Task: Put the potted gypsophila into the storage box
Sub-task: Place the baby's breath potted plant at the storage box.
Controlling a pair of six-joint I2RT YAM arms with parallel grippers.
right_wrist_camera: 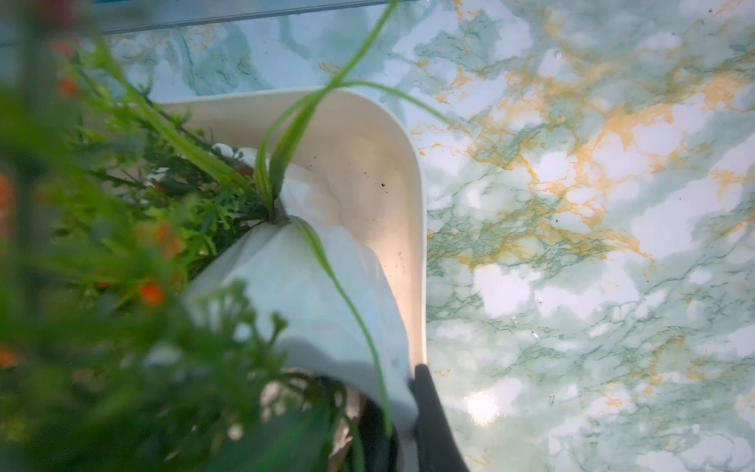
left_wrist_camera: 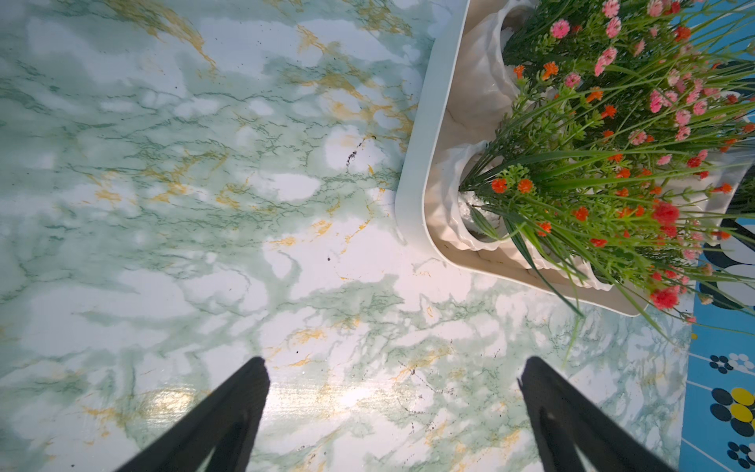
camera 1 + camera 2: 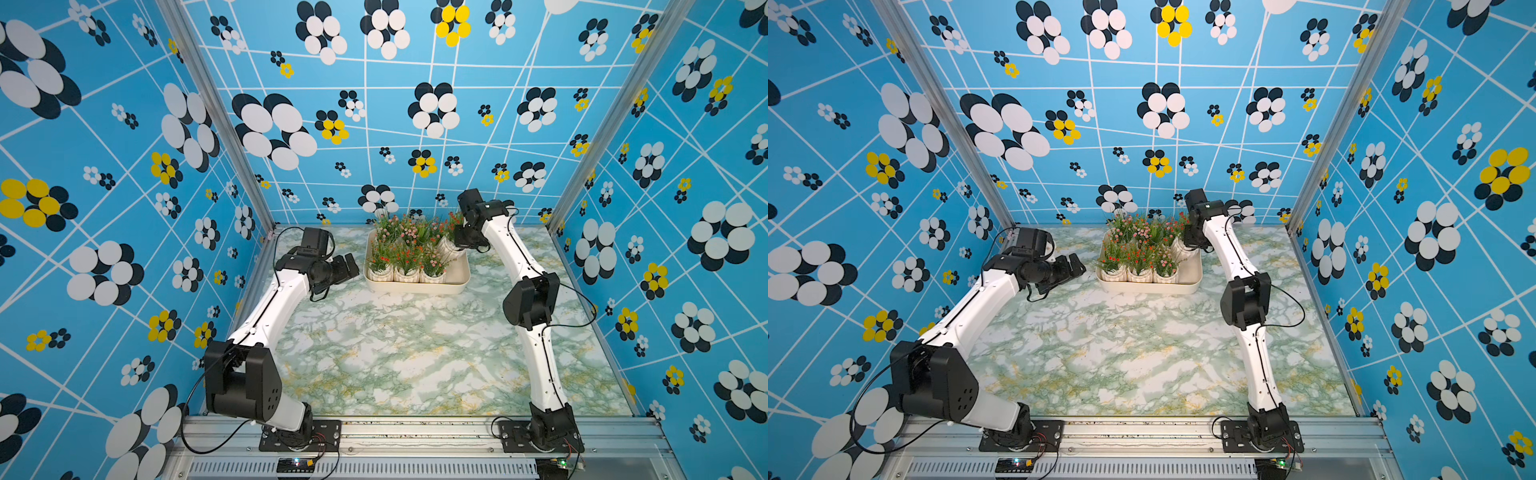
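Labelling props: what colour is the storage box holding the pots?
Cream-white storage box, clearest in the left wrist view.

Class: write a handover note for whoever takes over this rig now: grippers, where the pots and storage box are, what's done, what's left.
Left gripper: open, empty, above the table beside the storage box.
Right gripper: shut on the rim of a white gypsophila pot at the box's far right corner.
Done: other pots stand in the box; none visible outside it.
Left: likely set this pot down, release, withdraw; whether it already rests there is unclear.
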